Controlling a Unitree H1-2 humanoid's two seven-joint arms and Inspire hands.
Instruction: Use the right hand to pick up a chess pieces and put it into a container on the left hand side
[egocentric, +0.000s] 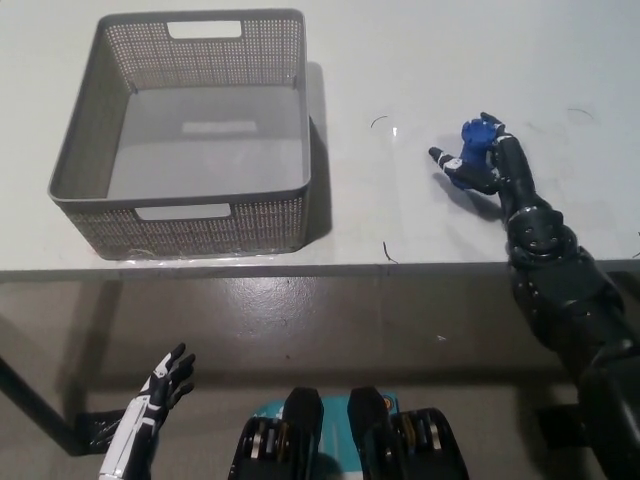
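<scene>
Left hand is held at the lower left of the view, in front of the table edge and over the floor, fingers spread apart and holding nothing. Grey mesh basket is sitting on the white table toward the left, upright, with cut-out handles in its near and far walls; its inside is showing only the bare bottom. To its right, a stretch of tabletop is separating it from the blue chess piece, which is well apart from the basket. Right hand is reaching in from the lower right and is wrapping around the chess piece, with one finger sticking out toward the basket. Whether the piece is touching the table or is lifted off it cannot be told from this view.
</scene>
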